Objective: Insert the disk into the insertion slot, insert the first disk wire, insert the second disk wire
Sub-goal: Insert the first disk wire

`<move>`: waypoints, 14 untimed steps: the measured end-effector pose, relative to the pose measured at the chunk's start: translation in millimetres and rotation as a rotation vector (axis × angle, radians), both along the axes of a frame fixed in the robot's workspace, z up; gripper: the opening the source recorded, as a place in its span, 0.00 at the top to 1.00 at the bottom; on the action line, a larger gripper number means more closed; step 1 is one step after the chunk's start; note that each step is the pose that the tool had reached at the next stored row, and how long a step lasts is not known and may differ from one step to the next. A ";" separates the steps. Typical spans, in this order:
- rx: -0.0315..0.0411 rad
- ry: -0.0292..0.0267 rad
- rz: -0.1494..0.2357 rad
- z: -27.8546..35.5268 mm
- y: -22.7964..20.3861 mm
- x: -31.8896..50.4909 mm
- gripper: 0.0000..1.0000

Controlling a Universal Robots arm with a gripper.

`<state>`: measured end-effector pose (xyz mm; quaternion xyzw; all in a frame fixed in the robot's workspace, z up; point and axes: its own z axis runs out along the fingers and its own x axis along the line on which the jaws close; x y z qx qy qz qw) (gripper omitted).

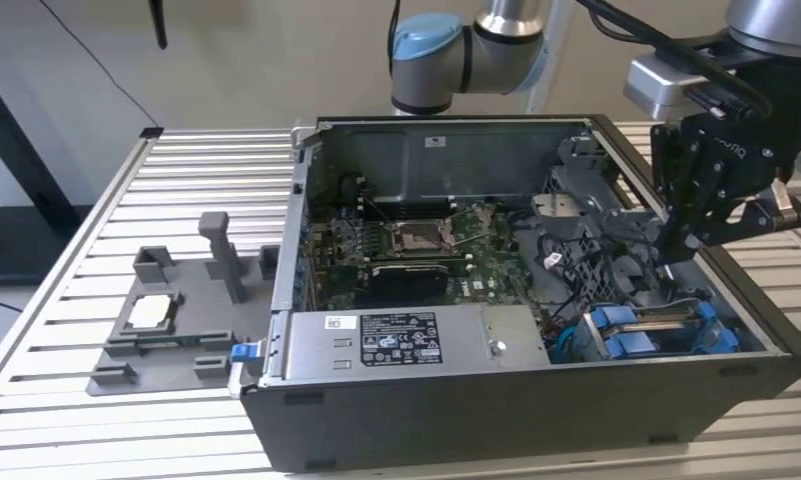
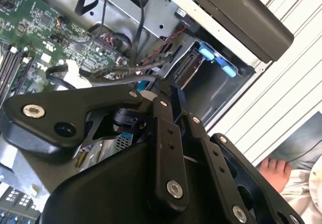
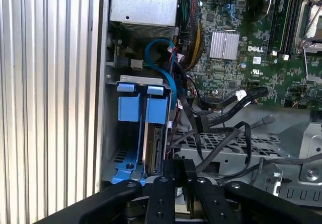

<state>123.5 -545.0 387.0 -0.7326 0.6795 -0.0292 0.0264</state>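
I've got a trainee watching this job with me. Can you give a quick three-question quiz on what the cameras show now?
1. True or false: the gripper hangs over the open computer case.
2. The plastic fittings on the insertion slot are: A red, B blue, C yellow.
3. Fill in: the grey fixture sits on the slatted table to the exterior view's ____ of the case.
Key: 1 true; 2 B; 3 left.

the arm (image 1: 470,58) reaches forward and bends at the wrist (image 1: 774,25), so the black gripper (image 1: 678,248) hangs pointing steeply downward at the exterior view's right.
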 end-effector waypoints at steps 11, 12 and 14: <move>0.0016 0.0548 0.000 -2.0 -6.8 8.1 0.81; 0.0018 0.0638 0.000 -2.4 -7.8 9.6 0.81; 0.0021 0.0722 0.000 -3.1 -9.5 13.9 0.81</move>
